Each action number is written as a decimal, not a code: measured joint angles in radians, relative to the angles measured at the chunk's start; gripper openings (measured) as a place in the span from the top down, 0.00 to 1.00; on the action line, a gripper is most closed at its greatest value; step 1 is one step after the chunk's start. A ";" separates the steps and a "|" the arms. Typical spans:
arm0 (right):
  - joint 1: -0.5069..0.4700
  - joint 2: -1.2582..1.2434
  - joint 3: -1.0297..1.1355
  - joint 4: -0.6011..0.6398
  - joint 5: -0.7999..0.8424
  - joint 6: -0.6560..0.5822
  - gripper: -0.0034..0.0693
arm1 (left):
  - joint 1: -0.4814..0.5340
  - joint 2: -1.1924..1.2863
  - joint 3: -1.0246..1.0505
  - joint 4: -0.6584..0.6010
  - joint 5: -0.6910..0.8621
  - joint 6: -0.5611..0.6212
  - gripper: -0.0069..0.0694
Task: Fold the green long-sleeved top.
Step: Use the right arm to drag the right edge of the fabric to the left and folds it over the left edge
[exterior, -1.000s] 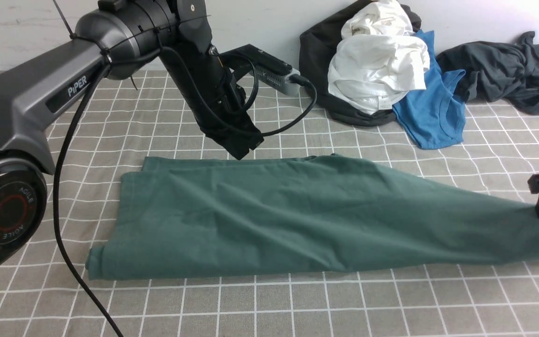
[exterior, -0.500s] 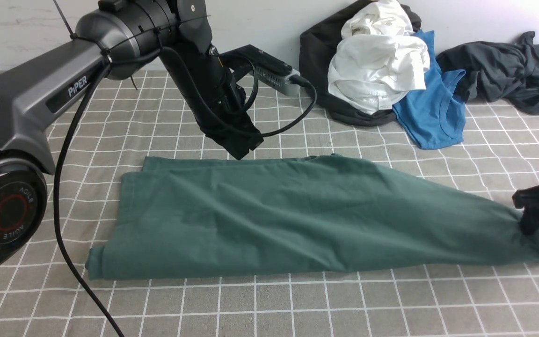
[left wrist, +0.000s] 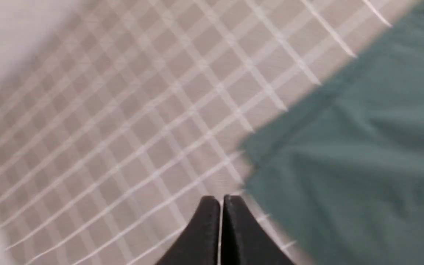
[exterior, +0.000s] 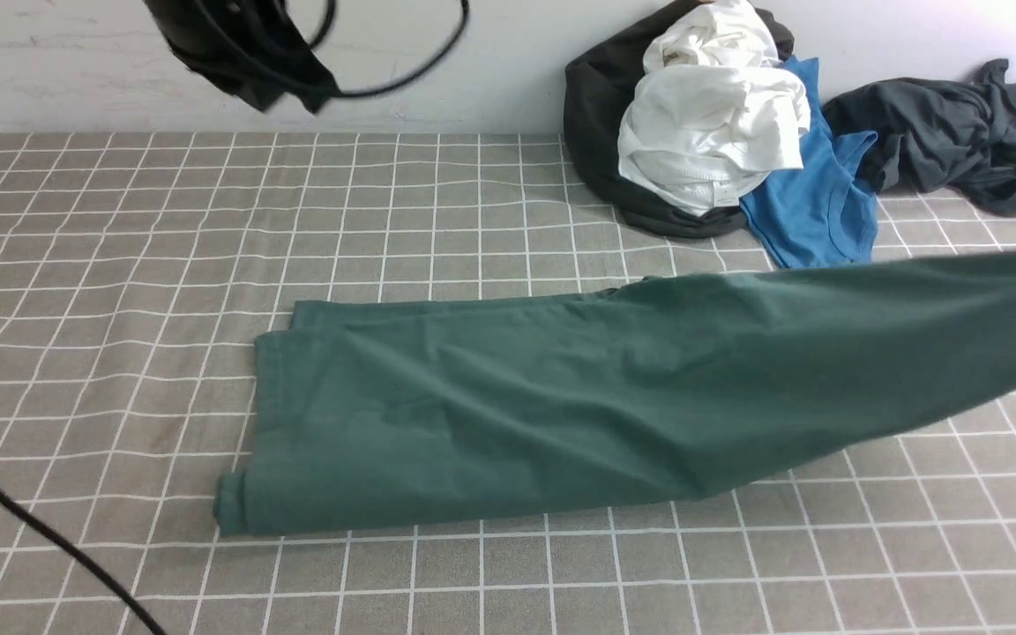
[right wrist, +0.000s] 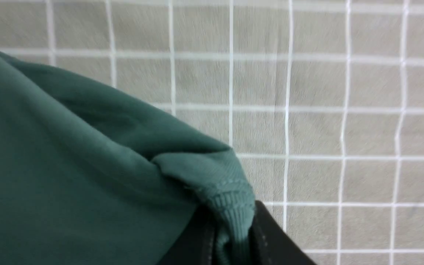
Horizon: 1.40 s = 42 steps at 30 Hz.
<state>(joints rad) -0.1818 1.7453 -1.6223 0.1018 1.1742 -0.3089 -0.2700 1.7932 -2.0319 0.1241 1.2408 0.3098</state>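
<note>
Grey cloth (exterior: 120, 265) with a white grid is spread over the bench, which is backed by a white wall (exterior: 49, 62). The green long-sleeved top (exterior: 561, 406) is laid across the middle of the bench as a long folded band. Its left end is flat on the cloth; its right end is raised clear of the surface, toward the right edge of the front view. The right pincer (right wrist: 230, 232) is closed on a ribbed edge of the top, and the fabric is pinched between its jaws. The left pincer (left wrist: 220, 201) is pressed fully together with nothing held; it is held above bare cloth, clear of the top. At the back right a heap of garments (exterior: 711, 132), black, white and blue, is noted, with a dark grey garment (exterior: 940, 132) just beside it. A black cable (exterior: 32, 529) is trailed across the front left corner.
</note>
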 joint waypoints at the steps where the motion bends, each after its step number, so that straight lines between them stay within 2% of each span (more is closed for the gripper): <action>1: 0.020 -0.025 -0.042 0.022 0.034 -0.009 0.86 | 0.006 -0.041 0.000 0.005 0.004 -0.012 0.92; 3: 0.056 -0.040 -0.096 0.046 0.060 -0.017 0.86 | 0.009 -0.087 0.000 0.010 0.012 -0.020 0.92; 6: 0.233 -0.038 -0.250 0.124 0.076 -0.027 0.86 | 0.009 -0.199 -0.001 0.006 0.018 -0.036 0.92; 7: 0.245 -0.034 -0.264 0.129 0.076 -0.027 0.86 | 0.009 -0.204 -0.001 0.006 0.018 -0.036 0.92; 11: 0.518 0.075 -0.371 0.167 0.078 -0.018 0.86 | 0.009 -0.283 -0.002 0.002 0.023 -0.041 0.92; 14: 0.646 0.170 -0.398 0.185 0.070 -0.012 0.86 | 0.009 -0.316 -0.002 0.001 0.028 -0.043 0.92; 17: 0.729 0.285 -0.398 0.224 -0.002 -0.011 0.86 | 0.009 -0.362 0.019 0.004 0.034 -0.047 0.92; 20: 0.767 0.357 -0.398 0.265 -0.064 -0.010 0.86 | 0.009 -0.405 0.061 0.008 0.035 -0.047 0.92; 25: 0.814 0.501 -0.398 0.430 -0.215 -0.011 0.83 | 0.009 -0.525 0.239 0.021 0.040 -0.048 0.92; 27: 0.817 0.532 -0.398 0.504 -0.246 -0.011 0.76 | 0.009 -0.560 0.297 0.042 0.040 -0.048 0.92; 31: 0.817 0.548 -0.398 0.636 -0.270 -0.027 0.54 | 0.009 -0.608 0.370 0.070 0.041 -0.060 0.92; 32: 0.817 0.548 -0.398 0.642 -0.268 -0.030 0.53 | 0.009 -0.612 0.374 0.071 0.041 -0.062 0.92; 33: 0.816 0.542 -0.401 0.671 -0.248 -0.058 0.44 | 0.009 -0.626 0.398 0.073 0.038 -0.065 0.92; 35: 0.810 0.529 -0.412 0.661 -0.178 -0.111 0.31 | 0.009 -0.635 0.419 0.074 0.037 -0.066 0.92; 37: 0.802 0.521 -0.429 0.600 -0.100 -0.122 0.26 | 0.009 -0.636 0.427 0.075 0.031 -0.067 0.92; 40: 0.789 0.514 -0.450 0.435 -0.033 -0.088 0.26 | 0.009 -0.636 0.433 0.074 0.014 -0.085 0.92; 42: 0.787 0.520 -0.455 0.279 -0.016 0.004 0.29 | 0.009 -0.636 0.435 0.074 0.007 -0.093 0.92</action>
<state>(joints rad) 0.6052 2.2651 -2.0773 0.3813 1.1584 -0.3049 -0.2609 1.1570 -1.5967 0.1983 1.2473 0.2167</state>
